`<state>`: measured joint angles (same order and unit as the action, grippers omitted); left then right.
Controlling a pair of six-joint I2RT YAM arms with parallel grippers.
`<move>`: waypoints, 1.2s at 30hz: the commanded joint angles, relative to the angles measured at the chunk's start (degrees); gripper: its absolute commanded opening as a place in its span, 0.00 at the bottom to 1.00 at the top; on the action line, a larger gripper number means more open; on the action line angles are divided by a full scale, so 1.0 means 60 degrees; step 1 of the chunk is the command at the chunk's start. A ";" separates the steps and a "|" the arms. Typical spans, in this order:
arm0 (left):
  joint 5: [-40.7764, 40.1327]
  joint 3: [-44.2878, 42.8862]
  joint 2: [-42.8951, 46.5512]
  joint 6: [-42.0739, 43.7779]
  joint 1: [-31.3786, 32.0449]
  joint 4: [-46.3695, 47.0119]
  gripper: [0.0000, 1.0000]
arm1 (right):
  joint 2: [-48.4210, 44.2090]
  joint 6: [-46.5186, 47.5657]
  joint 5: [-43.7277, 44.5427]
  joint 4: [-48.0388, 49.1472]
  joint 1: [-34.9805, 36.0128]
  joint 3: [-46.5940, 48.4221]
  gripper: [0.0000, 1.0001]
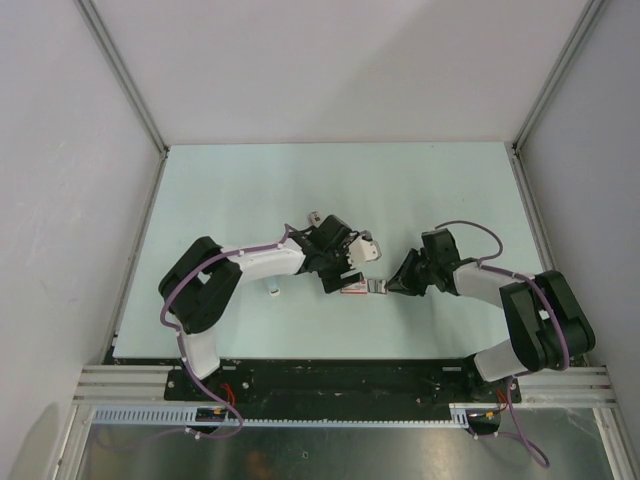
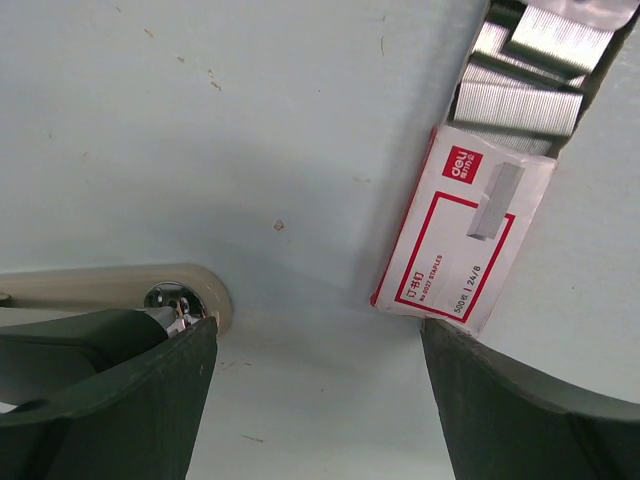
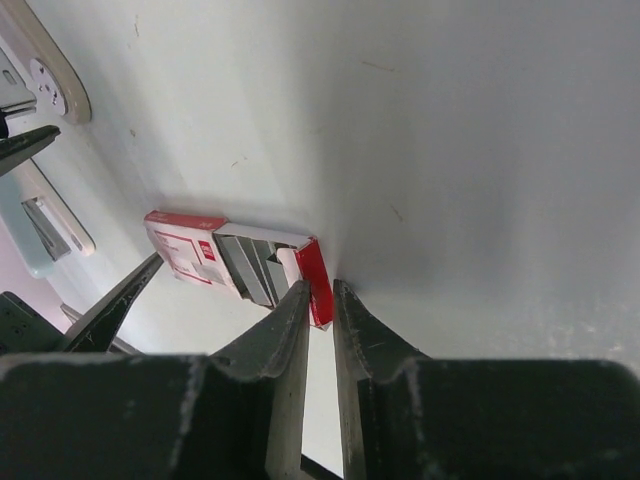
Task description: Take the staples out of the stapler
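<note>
Box (image 2: 465, 235), red and white, lies flat on the counter (image 1: 300, 190). Its tray stands part way out of the sleeve, and grey strips (image 2: 520, 95) show in the tray.

Stapler (image 2: 120, 283): on the counter near the box but apart from it, on the side away from the right arm. Its rounded white end, with a metal rivet, faces the box's sleeve end. The right wrist view shows a white part and a pale-blue part beyond the box at the frame edge. How far it is opened I cannot tell.

Left fingers (image 2: 130, 400): spread wide, nothing between them, over the bare counter between stapler and box. One finger is just beside the stapler's riveted end, the other just beside the sleeve's corner. Contact with either: cannot tell.

Right fingers (image 3: 280, 340): pressed almost together, pinching the red end of the tray, at the box end farthest from the stapler.
</note>
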<state>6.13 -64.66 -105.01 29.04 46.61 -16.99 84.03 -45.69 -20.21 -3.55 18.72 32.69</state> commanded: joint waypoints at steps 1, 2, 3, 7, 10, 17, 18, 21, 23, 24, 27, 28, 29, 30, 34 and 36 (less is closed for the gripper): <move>-0.0059 -0.0266 -0.0166 0.0061 0.0122 0.0197 0.88 | 0.0305 -0.0108 0.0256 -0.0010 0.0335 0.0173 0.19; -0.0064 -0.0252 -0.0158 0.0072 0.0139 0.0196 0.88 | 0.0365 -0.0128 0.0267 0.0006 0.0394 0.0226 0.20; -0.0074 -0.0238 -0.0154 0.0077 0.0141 0.0196 0.88 | 0.0416 -0.0153 0.0279 0.0020 0.0461 0.0282 0.19; -0.0109 -0.0191 -0.0130 0.0088 0.0162 0.0222 0.88 | 0.0631 -0.0277 0.0280 0.0154 0.0705 0.0470 0.19; -0.0113 -0.0150 -0.0121 0.0079 0.0179 0.0212 0.88 | 0.0809 -0.0338 0.0277 0.0228 0.0916 0.0633 0.20; -0.0153 -0.0111 -0.0061 0.0124 0.0224 0.0215 0.87 | 0.1233 -0.0503 0.0321 0.0376 0.1520 0.0989 0.19; -0.0163 -0.0101 -0.0046 0.0125 0.0234 0.0220 0.87 | 0.1275 -0.0531 0.0284 0.0403 0.1566 0.1008 0.19; -0.0178 -0.0062 -0.0003 0.0146 0.0245 0.0213 0.88 | 0.1343 -0.0599 0.0221 0.0484 0.1677 0.1024 0.19; -0.0214 -0.0033 0.0019 0.0157 0.0252 0.0211 0.88 | 0.1368 -0.0613 0.0182 0.0492 0.1727 0.1037 0.20; -0.0230 -0.0019 0.0030 0.0171 0.0255 0.0218 0.88 | 0.1365 -0.0600 0.0142 0.0483 0.1735 0.1039 0.20; -0.0326 0.0056 0.0071 0.0201 0.0264 0.0224 0.87 | 0.1204 -0.0463 0.0079 0.0227 0.1634 0.1041 0.22; -0.0366 0.0092 0.0093 0.0215 0.0254 0.0224 0.87 | 0.1070 -0.0379 0.0046 0.0109 0.1564 0.1041 0.24; -0.0401 0.0132 0.0125 0.0222 0.0249 0.0225 0.87 | 0.0930 -0.0278 0.0015 -0.0030 0.1485 0.1041 0.27; -0.0433 0.0174 0.0156 0.0218 0.0254 0.0225 0.87 | 0.0780 -0.0177 -0.0008 -0.0203 0.1380 0.1041 0.31; -0.0516 0.0342 0.0313 0.0229 0.0250 0.0226 0.87 | 0.0213 0.0308 -0.0060 -0.0880 0.1032 0.1038 0.42; -0.0569 0.0398 0.0398 0.0211 0.0238 0.0232 0.87 | 0.0027 0.0522 -0.0111 -0.1171 0.0862 0.1033 0.43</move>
<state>3.99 -63.90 -104.49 29.50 47.55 -16.29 87.57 -46.17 -19.97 -5.21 25.45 38.26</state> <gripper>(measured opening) 0.874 0.418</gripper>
